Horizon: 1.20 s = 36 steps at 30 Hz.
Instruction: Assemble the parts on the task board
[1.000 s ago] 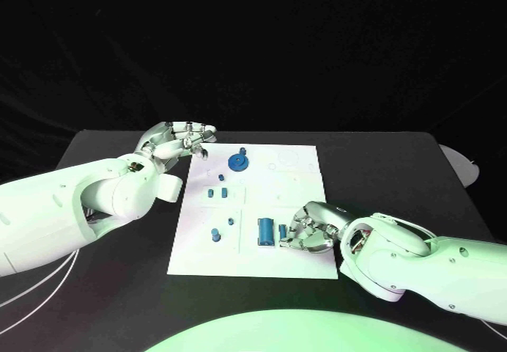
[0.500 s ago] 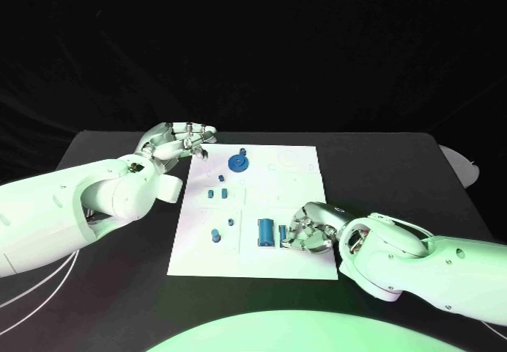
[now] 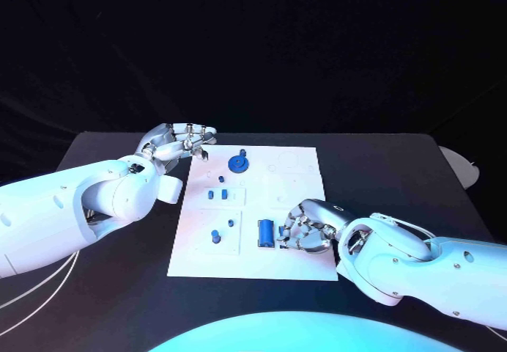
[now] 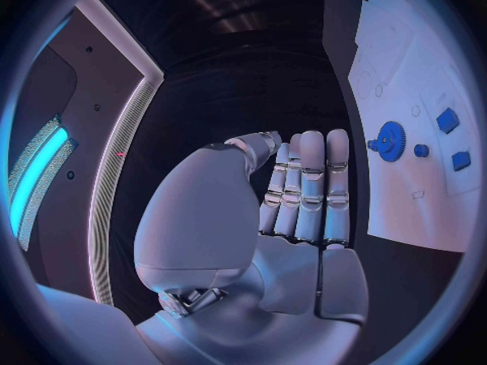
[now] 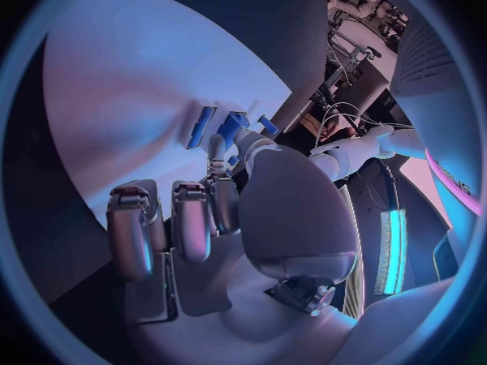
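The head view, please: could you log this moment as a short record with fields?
board: white task board in the middle of the black table
far part: round blue gear piece near the board's far edge
near part: blue cylinder on its side by the right hand
left hand: off the board's far left corner, holds nothing
right hand: fingers curled over the board; hold unclear

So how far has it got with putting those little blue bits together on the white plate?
Early, it seems. A blue gear already sits at the far end of the task board. The right hand is above a small blue piece beside the large blue cylinder; whether it grips anything is unclear. The left hand holds nothing. Other small blue parts look untouched.
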Tool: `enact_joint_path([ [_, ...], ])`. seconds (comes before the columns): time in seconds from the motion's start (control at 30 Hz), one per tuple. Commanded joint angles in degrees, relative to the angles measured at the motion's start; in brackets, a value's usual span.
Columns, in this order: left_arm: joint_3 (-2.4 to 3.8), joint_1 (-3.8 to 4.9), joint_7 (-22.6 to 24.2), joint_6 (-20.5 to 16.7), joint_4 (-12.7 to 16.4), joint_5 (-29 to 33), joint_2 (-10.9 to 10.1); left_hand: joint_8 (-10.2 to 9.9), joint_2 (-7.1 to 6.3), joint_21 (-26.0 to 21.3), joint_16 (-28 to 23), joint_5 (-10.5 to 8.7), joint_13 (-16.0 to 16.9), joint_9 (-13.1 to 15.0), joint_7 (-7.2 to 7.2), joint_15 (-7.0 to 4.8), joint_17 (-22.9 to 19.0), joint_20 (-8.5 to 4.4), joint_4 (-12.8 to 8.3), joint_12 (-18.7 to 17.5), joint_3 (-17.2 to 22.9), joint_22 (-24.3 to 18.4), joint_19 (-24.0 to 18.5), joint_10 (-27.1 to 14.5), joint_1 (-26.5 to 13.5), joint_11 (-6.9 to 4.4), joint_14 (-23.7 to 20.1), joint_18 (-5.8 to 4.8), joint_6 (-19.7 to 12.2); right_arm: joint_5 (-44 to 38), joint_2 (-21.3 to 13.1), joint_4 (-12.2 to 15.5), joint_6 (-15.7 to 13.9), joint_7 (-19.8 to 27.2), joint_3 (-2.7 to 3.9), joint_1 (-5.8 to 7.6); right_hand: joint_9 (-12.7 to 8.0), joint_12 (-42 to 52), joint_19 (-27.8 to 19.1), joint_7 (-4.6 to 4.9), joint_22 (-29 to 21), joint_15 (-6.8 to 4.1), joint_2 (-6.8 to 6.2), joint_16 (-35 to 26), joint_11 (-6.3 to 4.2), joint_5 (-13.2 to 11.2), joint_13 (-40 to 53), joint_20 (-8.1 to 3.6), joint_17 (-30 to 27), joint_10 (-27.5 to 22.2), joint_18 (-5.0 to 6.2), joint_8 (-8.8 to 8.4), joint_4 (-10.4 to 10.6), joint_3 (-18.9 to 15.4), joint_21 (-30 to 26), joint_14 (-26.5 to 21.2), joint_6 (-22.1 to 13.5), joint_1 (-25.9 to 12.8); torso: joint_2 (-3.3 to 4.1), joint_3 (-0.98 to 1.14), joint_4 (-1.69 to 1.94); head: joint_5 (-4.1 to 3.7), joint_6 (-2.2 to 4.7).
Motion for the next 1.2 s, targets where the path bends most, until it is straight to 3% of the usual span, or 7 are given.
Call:
enact_joint_path([
  [0.03,0.03,-0.09,0.4,0.9,0.1,-0.2,0.1,0.3,0.63,-0.3,-0.4,0.13,0.1,0.1,0.1,-0.15,-0.1,-0.03,-0.2,0.4,0.1,0.1,0.4,-0.4,-0.1,-0.01,0.1,0.8,0.0,-0.8,0.5,0.1,-0.6,1.6,0.02,0.08,-0.1,0.1,6.0,-0.14,15.1,-0.23,0.09,0.2,0.01,0.0,7.0,-0.26,9.0,0.8,-0.38,0.08,0.3,-0.1,0.3,4.8,0.1,-0.4,0.06,0.0,0.09,-0.05,-0.05],
  [0.3,0.03,-0.09,0.4,0.9,0.1,-0.2,0.1,0.3,0.63,-0.3,-0.4,0.13,0.1,0.1,0.1,-0.15,-0.1,-0.03,-0.2,0.4,0.1,0.1,0.4,-0.4,-0.1,-0.01,0.1,0.8,0.0,-1.2,2.1,-1.0,0.7,1.2,0.04,0.4,-0.1,0.1,6.0,-0.16,15.1,-0.24,-0.05,0.2,0.0,-0.2,7.0,-0.26,9.0,0.8,-0.38,0.09,0.2,-0.2,0.3,4.8,0.1,-0.4,0.05,-0.07,0.11,0.01,-0.12],
  [0.7,0.03,-0.09,0.3,0.9,0.2,-0.2,0.1,0.3,0.63,-0.3,-0.4,0.13,0.1,0.1,0.1,-0.15,-0.1,-0.03,-0.2,0.4,0.1,0.1,0.4,-0.4,-0.1,-0.01,0.1,0.8,0.0,-1.3,3.4,-1.9,2.9,0.4,0.03,0.52,-0.1,0.1,6.0,-0.23,15.1,-0.27,-0.21,0.1,-0.05,-0.5,7.0,-0.27,8.9,0.8,-0.38,0.1,0.0,-0.2,0.3,4.7,0.1,0.2,0.04,-0.01,0.01,0.27,-0.35],
  [1.2,0.03,-0.09,0.3,0.9,0.2,-0.2,-0.1,0.3,0.63,-0.3,-0.4,0.13,0.1,0.1,0.1,-0.15,-0.1,-0.03,-0.2,0.4,0.1,0.1,0.4,-0.4,-0.1,-0.01,0.1,0.8,0.0,-1.7,3.7,-2.3,2.2,-0.6,0.03,0.53,-0.1,0.4,6.0,-0.28,15.1,-0.3,-0.15,0.2,-0.09,-0.6,7.2,-0.28,9.0,0.9,-0.38,0.14,0.0,-0.2,0.3,4.8,0.2,0.6,0.07,-0.01,0.02,0.38,-0.43],
])
